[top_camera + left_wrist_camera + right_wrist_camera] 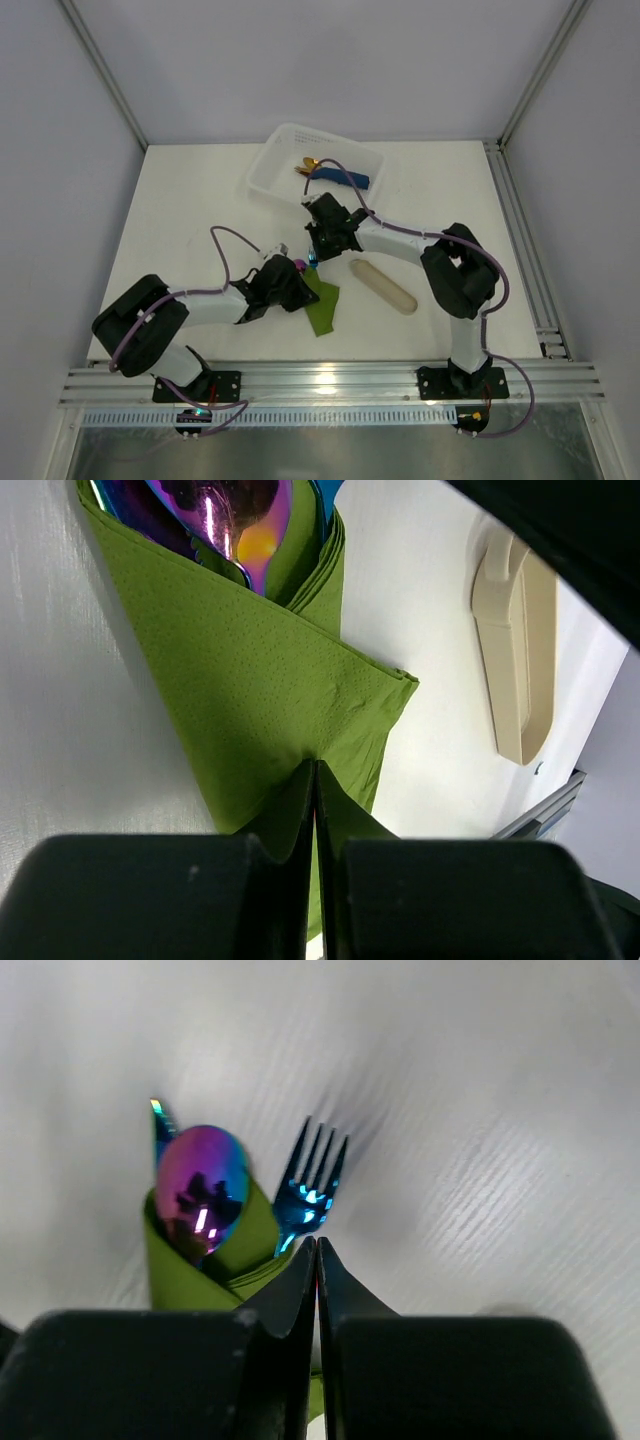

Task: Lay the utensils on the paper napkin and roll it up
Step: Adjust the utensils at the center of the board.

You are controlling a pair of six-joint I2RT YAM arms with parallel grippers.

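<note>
Just left of the beige oblong piece (pixel 382 286), the olive-green paper napkin (pixel 322 303) wraps the iridescent utensils (pixel 200 1185) (spoon, fork, knife tip). The left end effector (pixel 315 770) and right end effector (pixel 316 1245) each have their fingers pressed together at it.

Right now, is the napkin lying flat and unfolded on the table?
No, the napkin is folded around the spoon, with its layers overlapping.

L gripper (pixel 290 284) on green napkin (pixel 323 303); R gripper (pixel 320 246) above utensils (pixel 301 265). Beige oblong (pixel 382 286) near. Bin (pixel 268 168) w/ blue roll (pixel 347 178) at the back of surface (pixel 200 200).
</note>
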